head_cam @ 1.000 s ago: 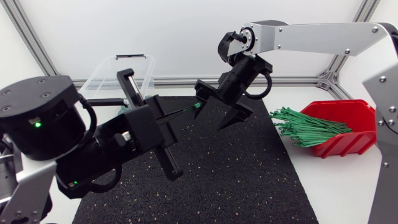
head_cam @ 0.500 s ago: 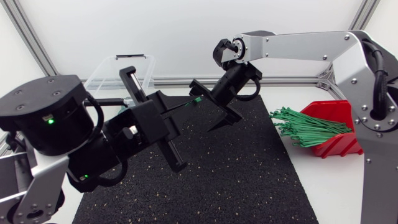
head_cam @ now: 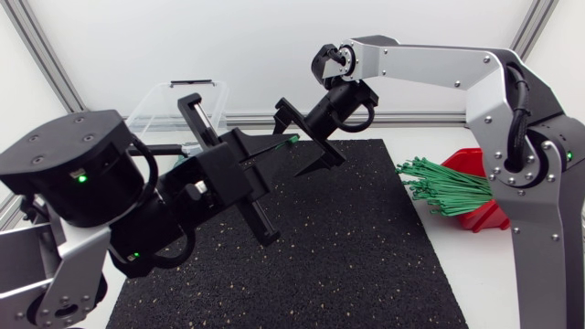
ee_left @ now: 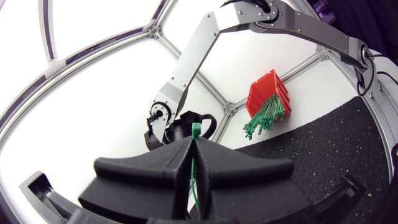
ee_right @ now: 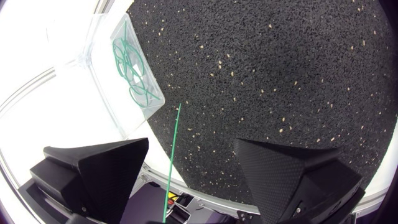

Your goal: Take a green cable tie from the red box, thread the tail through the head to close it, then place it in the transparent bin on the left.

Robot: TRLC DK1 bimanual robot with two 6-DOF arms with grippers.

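Note:
My left gripper point(head_cam: 259, 157) is shut on a green cable tie point(head_cam: 285, 142), held above the black mat point(head_cam: 366, 247). In the left wrist view the tie point(ee_left: 194, 163) stands pinched between the closed fingers of the left gripper point(ee_left: 193, 143), its head end poking out past them. My right gripper point(head_cam: 306, 142) is open just beyond, its fingers on either side of the tie's free end. In the right wrist view the thin tie point(ee_right: 173, 158) runs between the spread fingers point(ee_right: 99, 168) without touching them. The red box point(head_cam: 483, 216) with a bundle of green ties point(head_cam: 448, 187) is at the right.
The transparent bin point(head_cam: 174, 102) stands at the back left of the mat; in the right wrist view the bin point(ee_right: 112, 81) holds several closed green tie loops point(ee_right: 129, 65). An aluminium frame point(head_cam: 430, 117) runs along the table's back edge.
My right gripper has swung back and to the left, coming around the tie's free end. My left arm has lifted the tie slightly toward it.

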